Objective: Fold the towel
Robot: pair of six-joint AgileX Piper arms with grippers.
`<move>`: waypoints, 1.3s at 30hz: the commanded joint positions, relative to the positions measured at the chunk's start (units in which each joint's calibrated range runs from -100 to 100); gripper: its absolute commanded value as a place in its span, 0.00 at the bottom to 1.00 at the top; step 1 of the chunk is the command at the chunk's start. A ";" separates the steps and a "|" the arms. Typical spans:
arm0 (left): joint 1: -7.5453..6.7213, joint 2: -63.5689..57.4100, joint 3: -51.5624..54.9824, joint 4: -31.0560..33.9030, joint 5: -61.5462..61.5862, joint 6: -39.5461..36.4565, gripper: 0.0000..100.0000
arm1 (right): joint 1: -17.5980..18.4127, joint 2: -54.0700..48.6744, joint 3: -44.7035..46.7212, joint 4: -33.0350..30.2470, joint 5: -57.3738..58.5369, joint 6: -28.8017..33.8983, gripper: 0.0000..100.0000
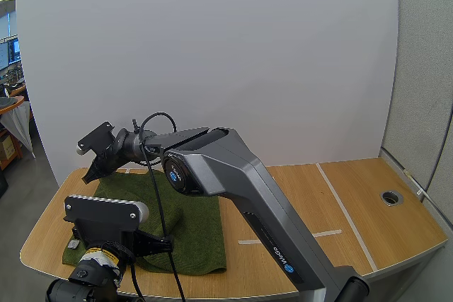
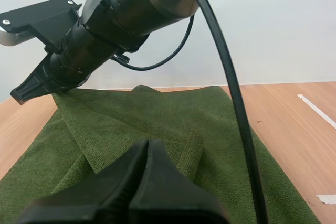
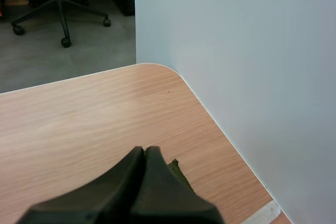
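Note:
A dark green towel (image 1: 202,235) lies on the left part of the wooden table, with one flap turned over on itself. My right arm reaches across to the towel's far left corner. My right gripper (image 1: 90,172) is shut there, and a small green corner of towel (image 3: 177,169) pokes out beside its tips (image 3: 145,151). In the left wrist view the right gripper (image 2: 22,96) holds that corner slightly raised. My left gripper (image 1: 167,245) is held well above the towel's near middle. It (image 2: 148,143) is shut on nothing.
White tape lines (image 1: 347,213) cross the wooden table (image 1: 311,189), and a round cable hole (image 1: 391,196) sits at the right. A white panel stands close behind the table's rear edge. The rounded table corner (image 3: 157,69) lies just beyond my right gripper.

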 commanded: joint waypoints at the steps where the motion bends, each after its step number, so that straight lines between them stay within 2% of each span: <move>1: -0.16 -0.32 0.00 -0.43 -0.66 -0.40 0.00 | -0.03 0.23 -0.46 0.12 -1.61 -0.64 0.00; 6: -0.16 -0.32 0.00 -0.43 -0.66 -0.40 0.00 | -0.03 0.23 -0.46 0.12 -1.58 -0.64 0.00; 7: -0.16 -0.32 0.00 -0.43 -0.66 -0.40 0.00 | -0.03 0.23 -0.46 0.12 -1.58 -0.64 0.09; 10: -0.16 -0.32 0.00 -0.43 -0.66 -0.40 0.00 | -0.03 0.23 -0.46 0.12 -1.58 -0.64 0.49; 11: -0.16 -0.32 0.00 -0.43 -0.66 -0.40 0.00 | -0.03 0.23 -0.46 0.12 -1.58 -0.64 0.66; 12: -0.16 -0.32 0.00 -0.43 -0.66 -0.40 0.00 | -0.03 0.10 -0.46 0.12 -1.58 -0.64 0.79; 13: -0.16 -0.32 0.00 -0.43 -0.66 -0.40 0.00 | -0.03 -0.04 -0.46 0.12 -1.58 -0.64 0.90; 15: -0.16 -0.32 0.00 -0.43 -0.66 -0.40 0.00 | -0.03 -0.49 -0.46 0.12 -0.70 -0.64 1.00; 24: -0.16 -0.32 0.00 -0.43 -0.66 -0.40 0.00 | -1.09 -7.12 -0.46 -2.85 9.75 1.32 1.00; 29: -0.16 -0.32 0.00 -0.43 -0.66 -0.40 0.00 | -2.72 -11.26 -0.46 -6.52 23.83 4.49 1.00; 30: -0.16 -0.32 0.00 -0.43 -0.66 -0.40 0.00 | -2.94 -12.02 -0.46 -7.79 26.62 5.13 0.97; 33: -0.16 -0.32 0.00 -0.43 -0.66 -0.40 0.00 | -3.56 -14.37 -0.46 -11.57 34.87 6.39 0.81; 36: -0.16 -0.32 0.00 -0.43 -0.66 -0.40 0.00 | -3.92 -17.07 -0.46 -14.39 44.70 6.72 0.59; 39: -0.16 -0.32 0.00 -0.43 -0.66 -0.40 0.00 | -4.00 -20.04 -0.46 -17.37 53.64 7.81 0.29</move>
